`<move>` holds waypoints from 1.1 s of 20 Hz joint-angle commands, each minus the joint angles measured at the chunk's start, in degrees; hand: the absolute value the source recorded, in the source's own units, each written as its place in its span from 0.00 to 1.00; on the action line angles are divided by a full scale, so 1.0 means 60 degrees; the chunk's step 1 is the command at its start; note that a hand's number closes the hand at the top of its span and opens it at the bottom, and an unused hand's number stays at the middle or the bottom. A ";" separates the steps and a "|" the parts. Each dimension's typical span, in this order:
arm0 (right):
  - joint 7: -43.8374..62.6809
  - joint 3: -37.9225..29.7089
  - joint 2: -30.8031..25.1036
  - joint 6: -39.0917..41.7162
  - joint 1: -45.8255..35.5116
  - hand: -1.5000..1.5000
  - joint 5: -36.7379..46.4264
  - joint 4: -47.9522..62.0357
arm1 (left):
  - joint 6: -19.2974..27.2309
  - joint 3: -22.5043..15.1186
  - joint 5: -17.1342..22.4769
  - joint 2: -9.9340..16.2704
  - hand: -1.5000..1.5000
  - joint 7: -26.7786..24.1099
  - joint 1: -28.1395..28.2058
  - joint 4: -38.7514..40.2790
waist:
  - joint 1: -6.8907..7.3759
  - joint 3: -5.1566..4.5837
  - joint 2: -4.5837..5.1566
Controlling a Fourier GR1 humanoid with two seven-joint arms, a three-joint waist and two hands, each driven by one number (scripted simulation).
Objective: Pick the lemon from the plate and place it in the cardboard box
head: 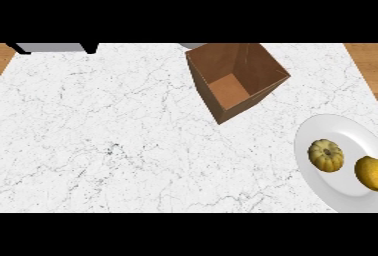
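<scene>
A white plate [332, 186] lies at the counter's right edge, partly cut off by the view. On it sits a yellow lemon [368, 172], cut by the right border. Beside it, to the left, rests a small ribbed yellow-green squash [325, 155]. An open brown cardboard box [236, 80] stands at the back, right of centre, and nothing shows inside it. Neither hand shows in the head view.
The white marble counter [111, 140] spreads wide to the left of the box and plate. A grey object with a black edge [52, 47] sits at the back left corner. Wooden floor shows past both far corners.
</scene>
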 commanded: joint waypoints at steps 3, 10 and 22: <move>0.0140 0.0203 0.0071 0.0157 -0.0514 0.00 0.0221 0.0287 | 0.0232 0.1086 -0.0041 -0.0069 0.50 -0.1129 -0.2732 -0.0724 | -0.0276 -0.0023 -0.0032; -0.0071 0.0426 0.0422 0.0441 -0.0927 0.00 0.0129 0.0338 | 0.0142 0.0974 -0.0076 -0.0096 0.50 -0.1262 -0.2678 -0.0511 | -0.0295 -0.0026 -0.0105; -0.0120 0.0948 0.0492 0.0473 -0.1147 0.00 0.0744 0.0357 | 0.0081 0.1085 0.0016 -0.0218 0.50 -0.1811 -0.2627 0.0051 | -0.0471 -0.0046 -0.0137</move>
